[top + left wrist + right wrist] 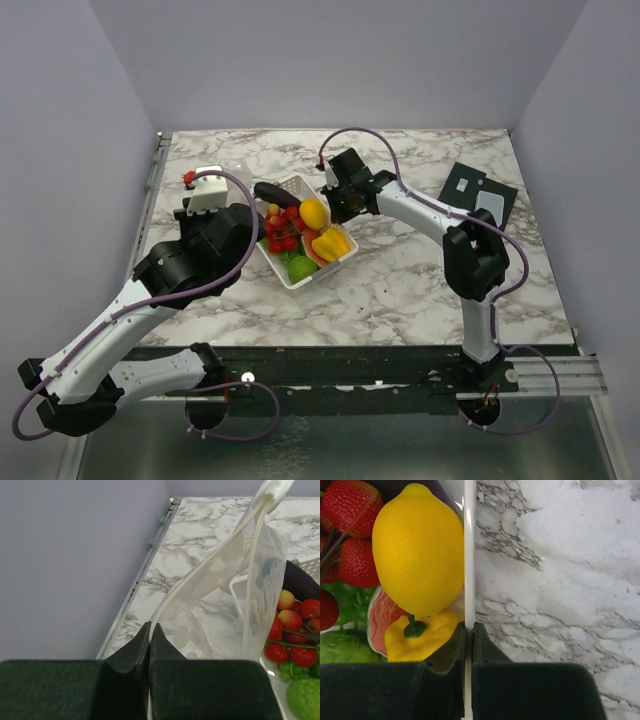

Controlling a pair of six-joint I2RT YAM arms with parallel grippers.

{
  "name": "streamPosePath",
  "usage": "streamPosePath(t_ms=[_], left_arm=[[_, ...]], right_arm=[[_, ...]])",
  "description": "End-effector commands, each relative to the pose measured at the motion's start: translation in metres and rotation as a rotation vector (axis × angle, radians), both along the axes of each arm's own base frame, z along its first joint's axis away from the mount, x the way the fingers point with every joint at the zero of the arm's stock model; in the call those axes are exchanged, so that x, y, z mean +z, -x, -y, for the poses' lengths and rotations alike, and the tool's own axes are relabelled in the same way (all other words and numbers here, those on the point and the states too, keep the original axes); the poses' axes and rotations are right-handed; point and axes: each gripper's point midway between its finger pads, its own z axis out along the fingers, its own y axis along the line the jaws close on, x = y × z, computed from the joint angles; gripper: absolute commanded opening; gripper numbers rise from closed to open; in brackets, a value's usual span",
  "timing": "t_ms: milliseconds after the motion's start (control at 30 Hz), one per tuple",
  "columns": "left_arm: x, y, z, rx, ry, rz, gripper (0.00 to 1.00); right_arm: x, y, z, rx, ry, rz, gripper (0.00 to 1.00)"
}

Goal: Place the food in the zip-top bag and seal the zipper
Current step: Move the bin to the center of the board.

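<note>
— What is the left hand (150,632) doing?
— It is closed, pinching an edge of the bag (260,580), which stretches away from its fingertips, next to the basket (293,186).
— And the right hand (468,632)?
— It is closed on the basket's white rim, just beside the lemon (417,550).
— Where is the food (305,235)?
— It is piled in the basket on the desk (560,580): strawberries (300,610), lemon, a yellow pepper (420,635) and green pieces.

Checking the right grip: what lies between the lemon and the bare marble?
The white basket's thin wall, pinched by the right gripper; right wrist view.
</note>
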Motion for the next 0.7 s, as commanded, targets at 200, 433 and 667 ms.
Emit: streamPosePath(t_ms=[200, 433, 667], left_arm=[[-0.013, -0.006, 0.013, -0.043, 0.037, -0.014, 0.0], [-0.025, -0.015, 0.028, -0.078, 0.035, -0.039, 0.0], [-0.037, -0.025, 0.047, -0.132, 0.038, -0.068, 0.0]], right_arm=[[0.016, 0.017, 0.066, -0.188, 0.087, 0.059, 0.01], [0.022, 0.03, 0.101, -0.27, 0.099, 0.078, 0.01], [0.013, 0.039, 0.139, -0.362, 0.12, 0.059, 0.01]])
